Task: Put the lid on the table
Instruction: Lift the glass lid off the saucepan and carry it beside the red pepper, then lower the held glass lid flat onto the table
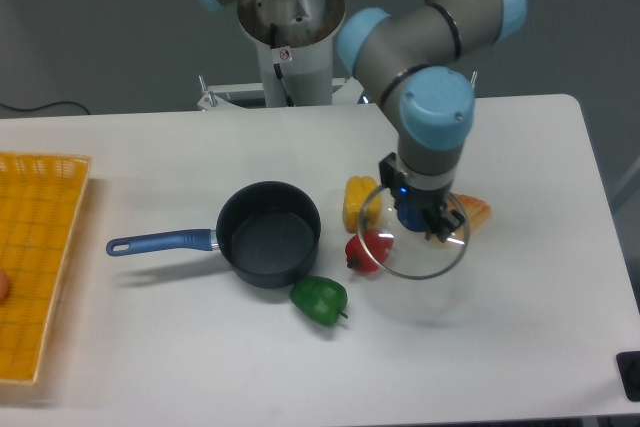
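Observation:
The round glass lid point(415, 252) with its thin metal rim hangs in the air, tilted a little, right of the red pepper. My gripper point(413, 215) is shut on the lid's dark blue centre knob, pointing straight down. The lid casts a faint shadow on the white table point(520, 297) below, so it is lifted above the surface. It overlaps the red pepper's right side and part of the bread in this view. The fingertips partly hide the knob.
An uncovered dark blue saucepan point(268, 245) with a blue handle point(160, 242) stands left of centre. A yellow pepper point(358, 203), red pepper point(364, 252) and green pepper point(319, 299) lie near it. A bread piece point(475, 211) is behind the lid. A yellow-orange tray point(35, 267) is at far left.

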Action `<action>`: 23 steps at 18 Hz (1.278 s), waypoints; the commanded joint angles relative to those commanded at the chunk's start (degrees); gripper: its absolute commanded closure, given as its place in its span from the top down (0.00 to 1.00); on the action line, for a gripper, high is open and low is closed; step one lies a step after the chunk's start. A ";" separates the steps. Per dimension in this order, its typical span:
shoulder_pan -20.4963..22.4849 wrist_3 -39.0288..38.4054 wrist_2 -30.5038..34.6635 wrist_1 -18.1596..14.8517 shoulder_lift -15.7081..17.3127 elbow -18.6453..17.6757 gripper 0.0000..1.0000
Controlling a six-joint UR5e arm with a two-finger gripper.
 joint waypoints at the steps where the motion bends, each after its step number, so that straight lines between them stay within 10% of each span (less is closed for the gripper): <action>1: 0.00 0.00 0.00 0.17 -0.70 0.79 0.40; 23: 2.02 3.52 0.35 6.77 -11.78 7.39 0.40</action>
